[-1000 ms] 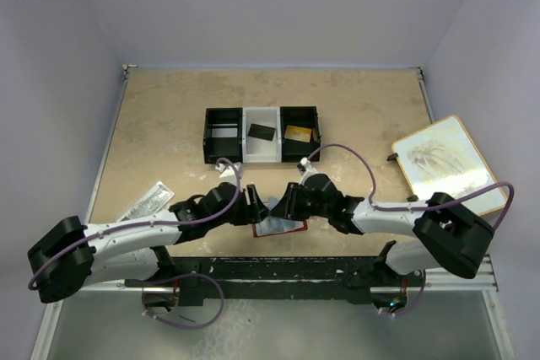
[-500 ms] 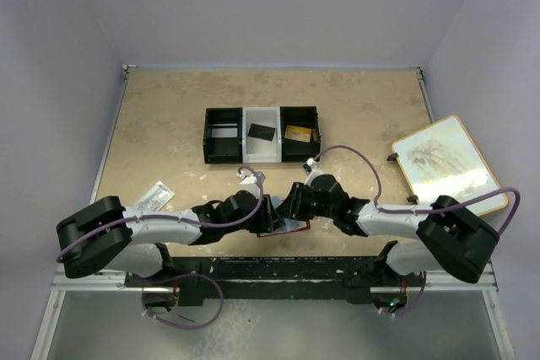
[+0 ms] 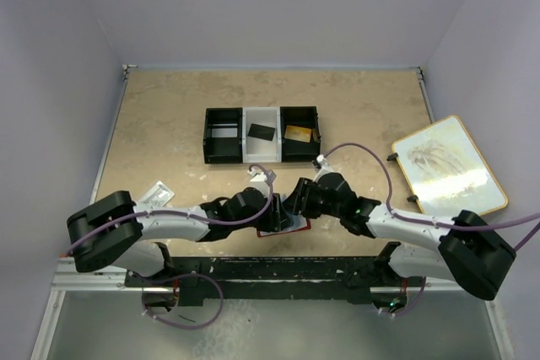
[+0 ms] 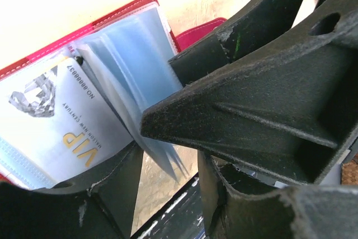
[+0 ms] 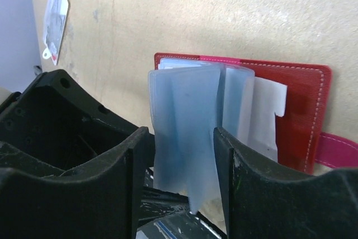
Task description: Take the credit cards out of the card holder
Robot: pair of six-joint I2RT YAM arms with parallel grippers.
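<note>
The red card holder (image 3: 291, 227) lies open near the table's front edge, its pale blue plastic sleeves (image 5: 187, 132) fanned upward. A white credit card marked VIP (image 4: 61, 124) sits inside one sleeve. My left gripper (image 4: 165, 191) is at the holder's left side. Its jaws stand apart and only the sleeve tips (image 4: 162, 158) hang between them, unclamped. My right gripper (image 5: 182, 186) straddles a bunch of sleeves from the right, open, with a gap on each side. The two grippers (image 3: 278, 211) almost touch over the holder.
A black-and-white three-compartment tray (image 3: 261, 153) stands behind, with a black card (image 3: 261, 132) and a gold card (image 3: 297, 133) in it. A clear plastic packet (image 3: 152, 196) lies at the left, and a framed picture (image 3: 447, 166) at the right. The dark table edge rail (image 3: 278, 265) runs just below the holder.
My left gripper has moved right onto the holder and narrowed its jaws. My right gripper has opened wider around the sleeves, and its arm has shifted right.
</note>
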